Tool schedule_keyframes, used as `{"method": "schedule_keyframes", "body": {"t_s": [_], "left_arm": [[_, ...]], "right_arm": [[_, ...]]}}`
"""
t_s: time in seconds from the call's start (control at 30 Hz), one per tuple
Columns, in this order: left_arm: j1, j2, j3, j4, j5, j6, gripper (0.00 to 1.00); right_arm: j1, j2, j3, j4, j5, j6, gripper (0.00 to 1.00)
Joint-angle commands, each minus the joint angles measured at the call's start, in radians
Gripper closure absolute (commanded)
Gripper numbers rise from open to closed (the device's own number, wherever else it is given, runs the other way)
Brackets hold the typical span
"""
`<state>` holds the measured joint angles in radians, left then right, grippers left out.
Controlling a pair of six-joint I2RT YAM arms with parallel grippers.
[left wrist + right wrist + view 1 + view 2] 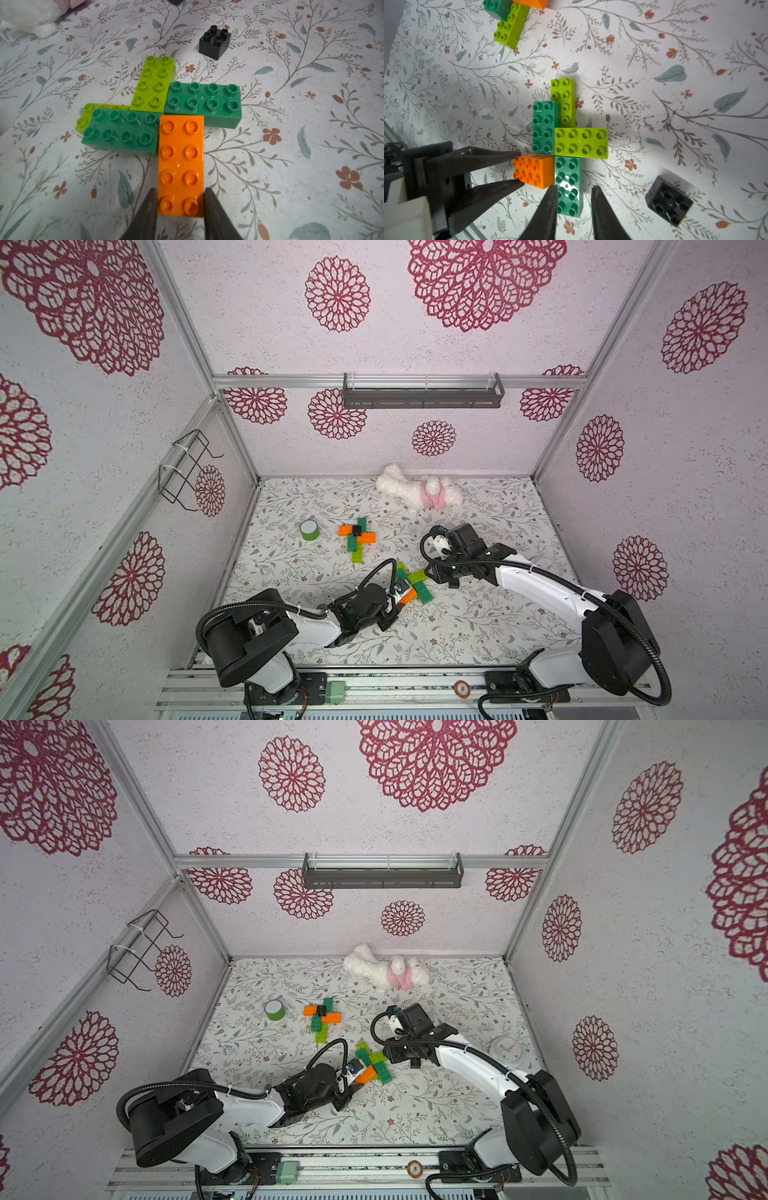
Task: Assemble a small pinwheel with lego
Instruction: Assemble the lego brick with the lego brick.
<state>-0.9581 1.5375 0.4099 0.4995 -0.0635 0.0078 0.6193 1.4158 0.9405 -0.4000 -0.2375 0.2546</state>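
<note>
Bright, even light from overhead, soft shadows only. Glare patch on dark green brick (566,181) in right wrist view. Top views bow at edges; plush toy (29,18) blurry in left wrist pic.

Both arms are stretched out low over the desk (457,626), meeting at the near cross (412,581). Left arm (316,624) comes in from the cross's left, forearm lying almost flat. The left tool (179,194) has both fingers pressed against the sides of the orange brick (180,158) at its outer end. Right arm (536,585) reaches in from the cross's right, and the right tool (573,193) hovers well above the bricks. Neither finger is on a brick, so I can't call it a real grip.
</note>
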Motion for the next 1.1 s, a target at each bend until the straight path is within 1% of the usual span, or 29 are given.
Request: {"method": "schedule_keyframes", "body": {"t_s": [0.0, 0.03, 0.2, 0.3, 0.37, 0.57, 1.07], "left_arm": [[-0.005, -0.007, 0.01, -0.015, 0.016, 0.033, 0.73], [-0.005, -0.007, 0.012, -0.02, 0.016, 0.037, 0.74], [-0.005, -0.011, 0.05, -0.094, 0.03, 0.027, 0.72], [-0.005, -0.022, 0.06, -0.12, 0.021, 0.026, 0.72], [-0.005, -0.027, 0.068, -0.138, 0.017, 0.029, 0.72], [-0.005, -0.029, 0.109, -0.215, 0.01, 0.044, 0.71], [-0.004, -0.037, 0.163, -0.286, 0.008, 0.027, 0.71]], "right_arm": [[0.002, 0.002, 0.011, 0.023, -0.032, -0.005, 0.69], [0.002, 0.002, 0.009, 0.024, -0.033, -0.005, 0.69], [0.006, 0.013, 0.011, 0.021, -0.058, -0.024, 0.69], [0.016, 0.023, 0.002, 0.044, -0.132, -0.031, 0.71], [0.016, 0.035, -0.005, 0.066, -0.192, -0.025, 0.75], [0.021, 0.064, -0.019, 0.089, -0.252, -0.018, 0.79], [0.04, 0.133, -0.04, 0.083, -0.277, -0.042, 0.81]]}}
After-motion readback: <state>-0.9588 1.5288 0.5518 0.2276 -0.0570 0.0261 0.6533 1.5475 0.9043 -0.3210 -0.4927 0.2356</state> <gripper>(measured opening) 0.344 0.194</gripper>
